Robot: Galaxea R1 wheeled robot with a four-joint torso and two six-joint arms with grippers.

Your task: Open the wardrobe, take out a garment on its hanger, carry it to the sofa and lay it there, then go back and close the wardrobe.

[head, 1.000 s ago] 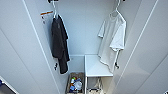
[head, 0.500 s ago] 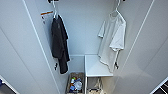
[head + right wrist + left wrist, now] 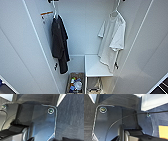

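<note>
Wardrobe (image 3: pixel 82 30) open — garment (image 3: pixel 112 40) hanging inside (right side); end effector states: cannot tell.

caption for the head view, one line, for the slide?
Open wardrobe: white T-shirt on its hanger at right, black garment at left, white shelf and a basket of items below.

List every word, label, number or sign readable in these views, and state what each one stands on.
No text can be read as words.
Orange-and-white label on the inner face of the wardrobe's left side wall, beside the black garment: printed marks, too blurred to read.
Items in the basket on the wardrobe floor: coloured packaging, any print too small to tell.
White T-shirt: plain, no print visible.
Wrist views: no text.
</note>
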